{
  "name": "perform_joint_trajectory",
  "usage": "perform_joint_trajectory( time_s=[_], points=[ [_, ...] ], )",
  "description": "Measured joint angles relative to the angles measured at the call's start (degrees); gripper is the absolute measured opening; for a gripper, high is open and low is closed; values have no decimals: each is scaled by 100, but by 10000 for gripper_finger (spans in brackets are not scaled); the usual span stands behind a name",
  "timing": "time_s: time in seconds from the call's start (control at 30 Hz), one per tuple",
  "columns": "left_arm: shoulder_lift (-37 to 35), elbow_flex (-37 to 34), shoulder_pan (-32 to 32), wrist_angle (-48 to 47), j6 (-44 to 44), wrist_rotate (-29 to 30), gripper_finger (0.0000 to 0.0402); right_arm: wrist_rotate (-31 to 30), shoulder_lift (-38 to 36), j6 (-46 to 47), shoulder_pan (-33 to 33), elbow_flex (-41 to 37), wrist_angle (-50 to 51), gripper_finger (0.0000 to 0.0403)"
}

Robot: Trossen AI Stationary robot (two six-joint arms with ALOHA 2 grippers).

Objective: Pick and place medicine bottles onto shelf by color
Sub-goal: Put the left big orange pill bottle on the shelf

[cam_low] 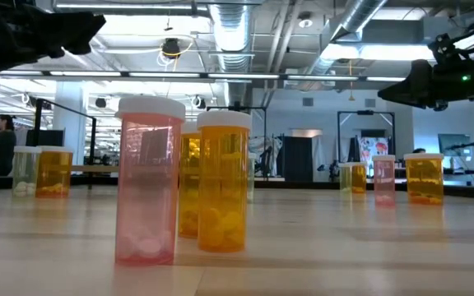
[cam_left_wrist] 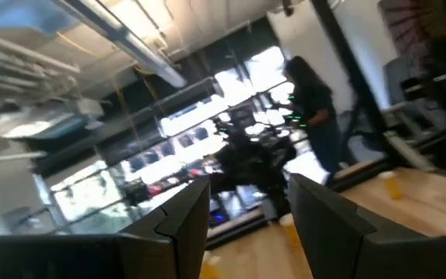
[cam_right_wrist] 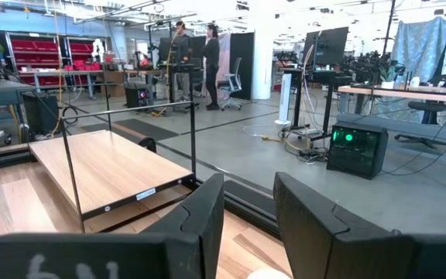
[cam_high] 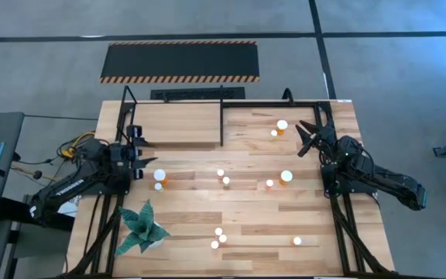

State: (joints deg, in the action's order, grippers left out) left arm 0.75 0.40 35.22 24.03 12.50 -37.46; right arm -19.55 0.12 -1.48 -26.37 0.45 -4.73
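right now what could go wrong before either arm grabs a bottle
1. The pink bottle and the orange bottles beside it stand close together, so a gripper reaching for one may topple its neighbours.
2. The right gripper, open, sits beside the two bottles at the far right; a careless sweep could knock them over.
3. The left gripper, open, hovers by the shelf, whose black posts could catch it.

The shelf (cam_high: 178, 124) sits at the table's (cam_high: 316, 232) upper left. Medicine bottles (cam_high: 225, 180) scatter across the centre and lower middle, two (cam_high: 279, 129) at upper right. A plant (cam_high: 142, 226) lies lower left.
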Motion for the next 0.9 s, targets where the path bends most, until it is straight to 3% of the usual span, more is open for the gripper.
perform_joint_trajectory(
  time_s=[0.17, 0.57, 0.73, 0.9],
  points=[
    [0, 0, 0, -70, -69, 793, 166, 0, -1, 1, -1, 0, 1, 137],
    [0, 0, 0, -120, -807, 873, 166, 0, -2, 0, -1, -1, 1, 137],
    [0, 0, 0, -121, -1251, 1590, 166, 0, -2, 1, -1, 0, 2, 139],
    [0, 0, -2, -140, -1354, 1894, 166, 0, -2, 0, 0, -2, 0, 137]
  ],
)
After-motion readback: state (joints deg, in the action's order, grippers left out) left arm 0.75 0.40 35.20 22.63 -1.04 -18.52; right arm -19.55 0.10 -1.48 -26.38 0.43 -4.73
